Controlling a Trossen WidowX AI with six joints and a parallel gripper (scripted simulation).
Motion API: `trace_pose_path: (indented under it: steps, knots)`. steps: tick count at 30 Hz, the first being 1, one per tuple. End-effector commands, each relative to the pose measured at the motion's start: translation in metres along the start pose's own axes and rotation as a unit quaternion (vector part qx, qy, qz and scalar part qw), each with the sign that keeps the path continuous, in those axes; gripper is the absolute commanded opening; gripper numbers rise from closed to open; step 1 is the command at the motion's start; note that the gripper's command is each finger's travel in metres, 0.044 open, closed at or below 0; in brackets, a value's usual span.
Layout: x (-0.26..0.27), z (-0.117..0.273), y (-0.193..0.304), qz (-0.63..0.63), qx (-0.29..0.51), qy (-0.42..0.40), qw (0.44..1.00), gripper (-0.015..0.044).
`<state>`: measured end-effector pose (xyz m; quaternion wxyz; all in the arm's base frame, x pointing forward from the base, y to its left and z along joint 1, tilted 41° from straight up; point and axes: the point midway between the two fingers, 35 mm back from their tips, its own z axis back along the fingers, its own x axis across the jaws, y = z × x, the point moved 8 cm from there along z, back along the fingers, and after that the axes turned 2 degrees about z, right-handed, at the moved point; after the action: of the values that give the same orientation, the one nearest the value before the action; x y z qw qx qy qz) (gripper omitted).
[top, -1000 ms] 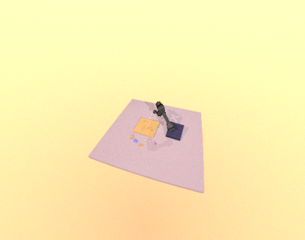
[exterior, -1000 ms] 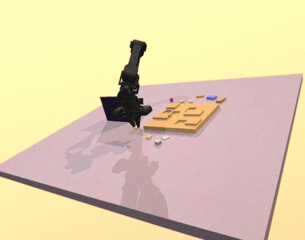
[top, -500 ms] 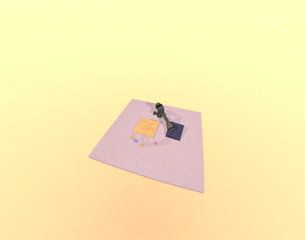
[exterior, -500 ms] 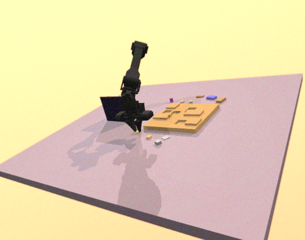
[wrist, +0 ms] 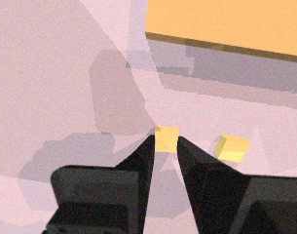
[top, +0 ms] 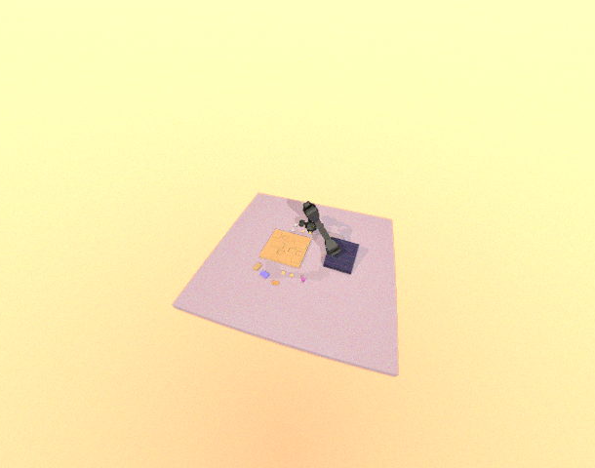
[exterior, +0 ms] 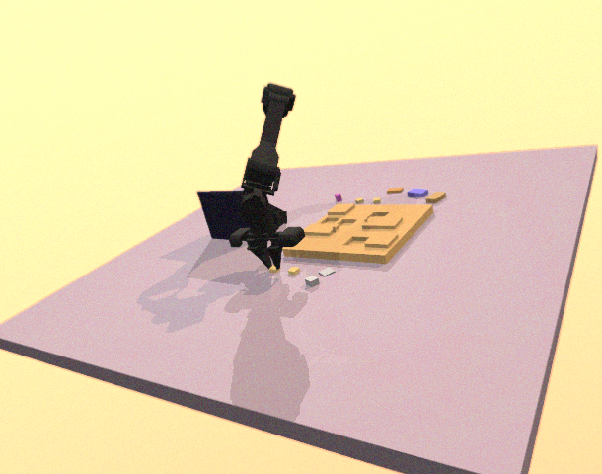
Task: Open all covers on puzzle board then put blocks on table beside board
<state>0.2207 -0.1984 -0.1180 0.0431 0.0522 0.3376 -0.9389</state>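
My gripper (exterior: 274, 266) (wrist: 165, 139) is shut on a small yellow block (wrist: 167, 133), low over the table beside the board; I cannot tell whether the block touches the table. The orange puzzle board (top: 272, 256) (exterior: 337, 254) (wrist: 236, 24) has several raised covers, such as one cover (exterior: 383, 222) and another cover (exterior: 383, 241), with open recesses beside them. A second yellow block (exterior: 293, 271) (wrist: 232, 148) lies just right of the held one. A pale grey block (exterior: 312, 281) and a flat white piece (exterior: 327, 272) lie farther right.
Beyond the board's far side in the exterior view lie a magenta block (top: 302, 279) (exterior: 338, 197), two small yellow blocks (exterior: 358, 200) (exterior: 376, 200), a flat orange piece (exterior: 395, 190), a blue block (top: 264, 274) (exterior: 416, 193) and a brown-orange block (exterior: 435, 197). A dark panel (top: 344, 262) (exterior: 217, 214) stands by the arm.
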Motion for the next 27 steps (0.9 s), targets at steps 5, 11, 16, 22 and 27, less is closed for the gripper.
trace_pose_path:
  steps: [5,11,16,22,27]
  knots:
    - [0.0,0.0,0.0,0.0,0.0,0.0,1.0,0.0211]
    - [0.0,0.0,0.0,0.0,0.0,0.0,1.0,0.0369]
    - [0.0,0.008,0.001,0.0,0.0,0.0,1.0,0.044]
    - [-0.001,0.026,0.002,-0.001,0.0,0.0,1.0,0.044]
    - [-0.001,0.042,0.002,-0.002,0.0,0.0,1.0,0.044]
